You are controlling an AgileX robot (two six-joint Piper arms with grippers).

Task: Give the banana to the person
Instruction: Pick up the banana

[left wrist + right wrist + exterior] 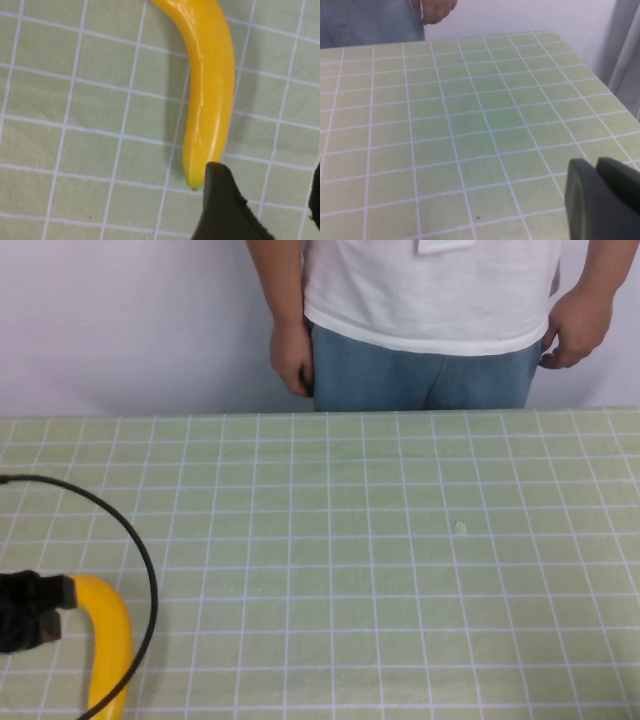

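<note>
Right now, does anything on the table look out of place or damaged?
Nothing stands out. The banana lies whole on the table, the left gripper well above it, a black cable looping past. The right gripper hovers over bare mat. The person waits behind.
</note>
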